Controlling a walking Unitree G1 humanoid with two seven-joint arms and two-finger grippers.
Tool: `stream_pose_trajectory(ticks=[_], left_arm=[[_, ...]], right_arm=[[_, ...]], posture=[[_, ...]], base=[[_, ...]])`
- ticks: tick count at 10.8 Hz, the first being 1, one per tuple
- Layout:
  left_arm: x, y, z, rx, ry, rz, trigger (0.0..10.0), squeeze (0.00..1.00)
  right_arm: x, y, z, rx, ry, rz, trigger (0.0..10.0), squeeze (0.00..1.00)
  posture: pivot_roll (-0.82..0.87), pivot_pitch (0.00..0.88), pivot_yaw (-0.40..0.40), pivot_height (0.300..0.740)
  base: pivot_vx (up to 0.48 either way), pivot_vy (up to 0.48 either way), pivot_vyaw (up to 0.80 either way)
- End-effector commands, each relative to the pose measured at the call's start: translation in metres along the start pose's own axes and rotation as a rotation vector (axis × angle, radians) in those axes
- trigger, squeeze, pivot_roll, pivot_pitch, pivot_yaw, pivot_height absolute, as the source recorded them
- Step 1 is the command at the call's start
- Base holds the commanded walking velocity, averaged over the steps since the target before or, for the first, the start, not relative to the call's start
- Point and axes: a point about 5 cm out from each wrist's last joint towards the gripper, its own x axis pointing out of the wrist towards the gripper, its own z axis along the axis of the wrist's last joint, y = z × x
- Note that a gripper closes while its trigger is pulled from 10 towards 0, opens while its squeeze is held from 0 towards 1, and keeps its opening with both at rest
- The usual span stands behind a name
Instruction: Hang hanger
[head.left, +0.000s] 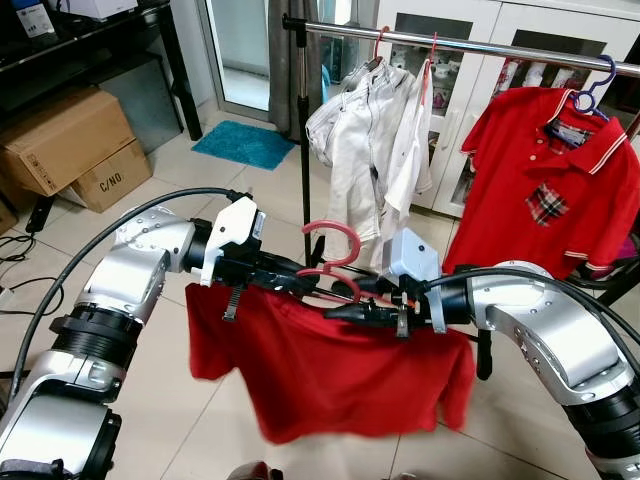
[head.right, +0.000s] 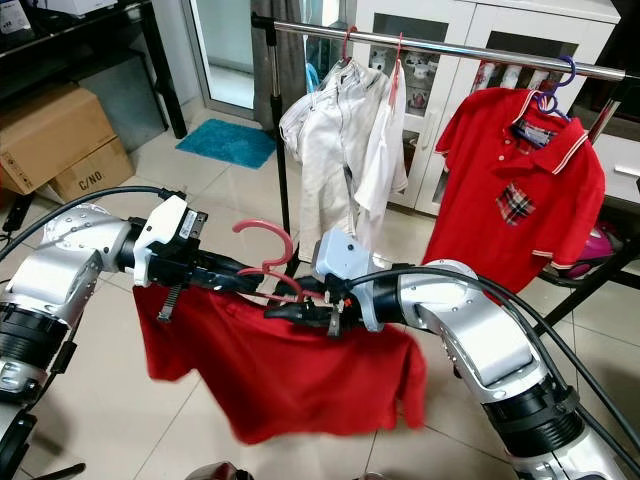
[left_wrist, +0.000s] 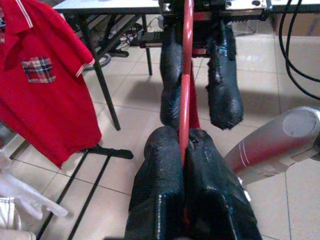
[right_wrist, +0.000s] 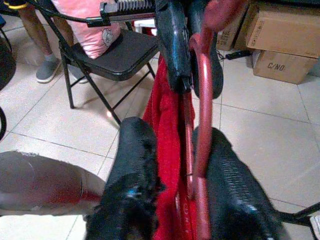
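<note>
Left eye view is showing me holding the pink plastic hanger (head.left: 335, 262) with the red shirt (head.left: 330, 375) draped on it, between my two hands, in front of the silver metal clothes rail (head.left: 470, 45). My left hand (head.left: 290, 272) is clamped on the hanger's bar, and my right hand (head.left: 350, 312) is open around it from the opposite side, with some red cloth between its fingers (right_wrist: 132, 165).

I am judging a few risks. The curved hook is standing up between my hands but it is lower than the rail and well apart from it, so I am needing to lift and reach; if the hook is tilting during this, it is missing the rail. The shirt is hanging about evenly on both sides and is sagging, so it may be slipping off the hanger when I am raising it. Also the white garments (head.left: 365, 140) and the red polo shirt (head.left: 540, 180) are already hanging there; the free gap between them is narrow, and my arms may be pushing them.
</note>
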Motion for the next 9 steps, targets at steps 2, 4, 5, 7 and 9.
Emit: stream_pose_trajectory(ticks=[2,4,5,7,9], left_arm=[[-0.0084,0.0036,0.0061,0.033,-0.017,0.059,0.0,0.0],[-0.0087,0.0056,0.0063,0.038,-0.02,0.077,0.0,0.0],[-0.0094,0.0067,0.0073,0.042,-0.023,0.083,0.0,0.0],[-0.0098,0.0074,0.0094,0.052,-0.031,0.095,0.0,0.0],[-0.0089,0.01,0.0156,0.078,-0.086,0.133,10.0,1.0]], right_arm=[[0.0039,0.0042,0.001,0.004,-0.014,0.059,0.0,0.0],[0.0045,0.0043,0.0012,0.002,-0.017,0.067,0.0,0.0],[0.0044,0.0045,0.0009,0.001,-0.017,0.069,0.0,0.0],[0.0033,0.0049,-0.0007,-0.002,-0.013,0.069,0.0,0.0],[0.0006,0.005,-0.0025,-0.004,-0.012,0.055,0.0,0.0]], posture=[[-0.06,0.0,0.012,0.74],[-0.07,0.0,0.012,0.74],[-0.07,0.0,0.012,0.74],[-0.07,0.0,0.01,0.74],[-0.07,0.0,0.006,0.74]], base=[[0.0,0.0,0.0],[0.0,0.0,0.0],[0.0,0.0,0.0],[0.0,0.0,0.0],[0.0,0.0,0.0]])
